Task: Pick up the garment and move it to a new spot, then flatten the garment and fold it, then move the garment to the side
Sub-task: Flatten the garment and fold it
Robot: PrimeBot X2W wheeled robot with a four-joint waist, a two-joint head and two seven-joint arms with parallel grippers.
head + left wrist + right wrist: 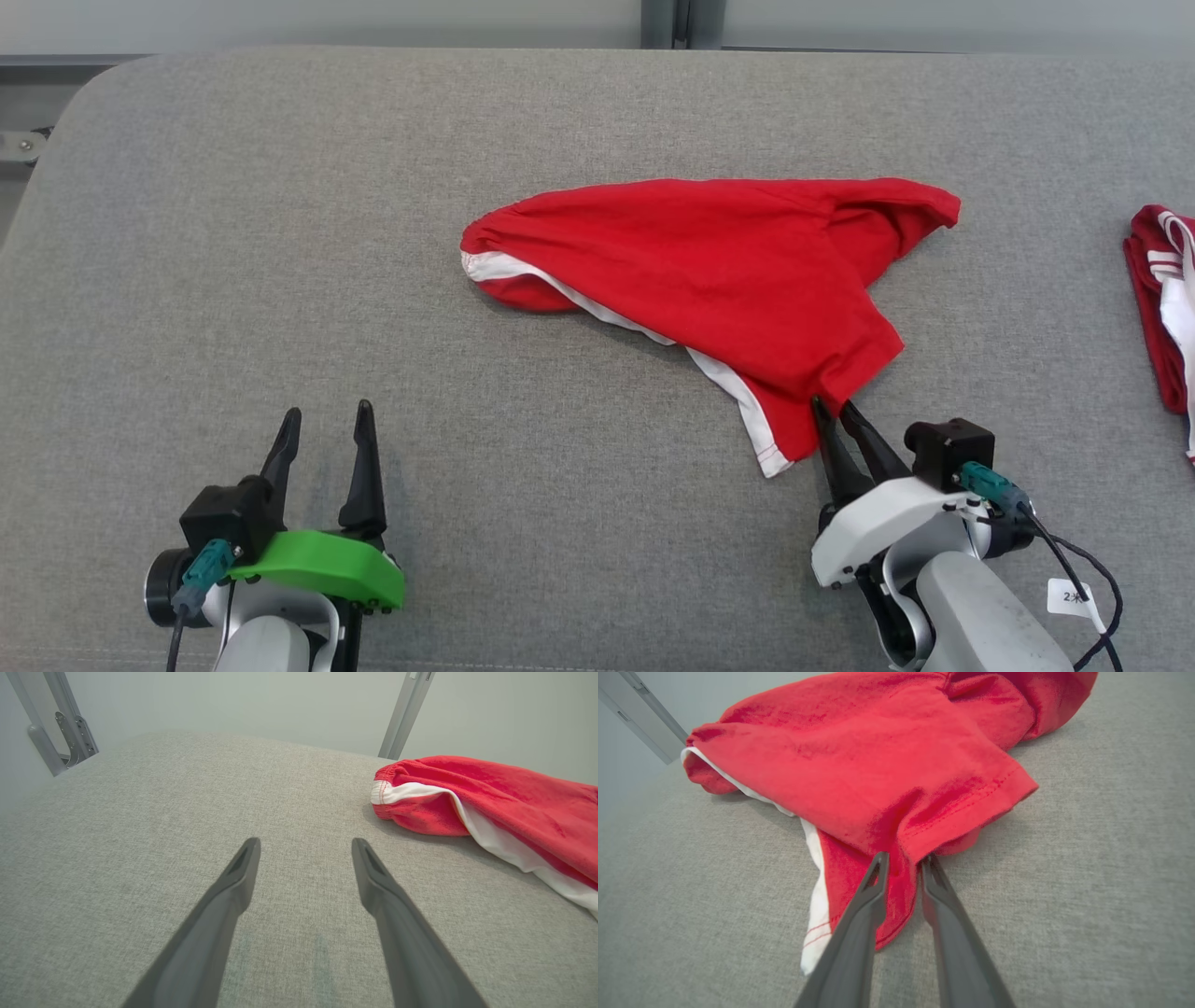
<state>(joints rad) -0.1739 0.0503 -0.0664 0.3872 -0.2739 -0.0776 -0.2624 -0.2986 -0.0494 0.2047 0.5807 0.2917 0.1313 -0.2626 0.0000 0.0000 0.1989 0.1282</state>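
Note:
The garment [728, 252] is a pair of red shorts with white side trim, lying crumpled at the middle of the grey fabric table [280, 233]. My right gripper [833, 403] is at its near right leg hem, its fingers still closing with the red cloth between them, not yet pinched; the right wrist view shows the hem [896, 891] running down between the two fingers of that gripper [906, 856]. My left gripper [330, 409] rests open at the near left, well clear of the cloth. In the left wrist view the garment's waistband end [490, 798] lies off to the right of the open gripper [306, 842].
Another red and white piece of clothing [1162, 299] lies at the table's right edge. Metal frame posts [411, 714] stand behind the table's far edge, with a bracket [56, 732] at the far left corner. Bare grey surface stretches left of the garment.

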